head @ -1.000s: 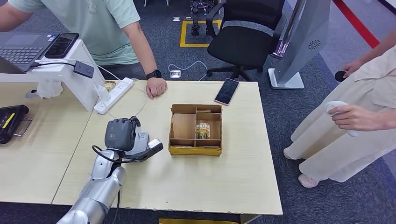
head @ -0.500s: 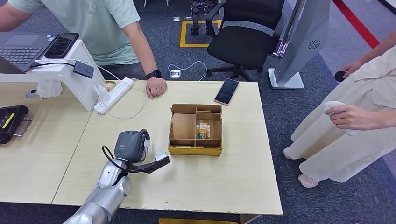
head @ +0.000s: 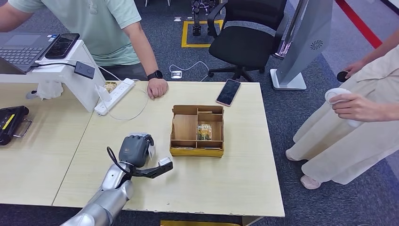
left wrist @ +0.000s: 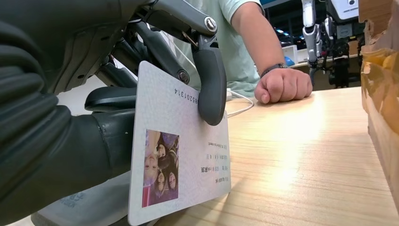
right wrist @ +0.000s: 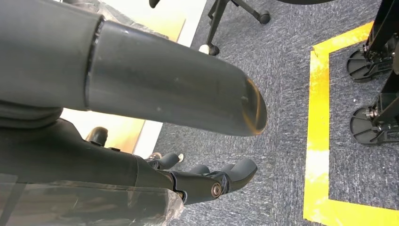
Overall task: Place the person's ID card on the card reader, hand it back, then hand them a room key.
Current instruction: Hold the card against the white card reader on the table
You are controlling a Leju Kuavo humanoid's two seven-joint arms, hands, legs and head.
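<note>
The left hand (head: 135, 150) pinches the ID card (left wrist: 181, 141) between its fingers (left wrist: 210, 84) and thumb, low over the counter (head: 226, 179) toward its near edge, just beside the cardboard tray (head: 196, 130). The right hand (right wrist: 207, 181) hangs over carpet, its fingers loosely apart, holding nothing.

A phone (head: 228, 92) is lying on the bench (head: 235, 179) beyond a cardboard tray (head: 196, 130); a power strip (head: 114, 96) and laptop (head: 21, 48) are sitting further left.

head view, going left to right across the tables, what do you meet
Black device → power strip → left hand holding the ID card → cardboard box with the room key → phone
</note>
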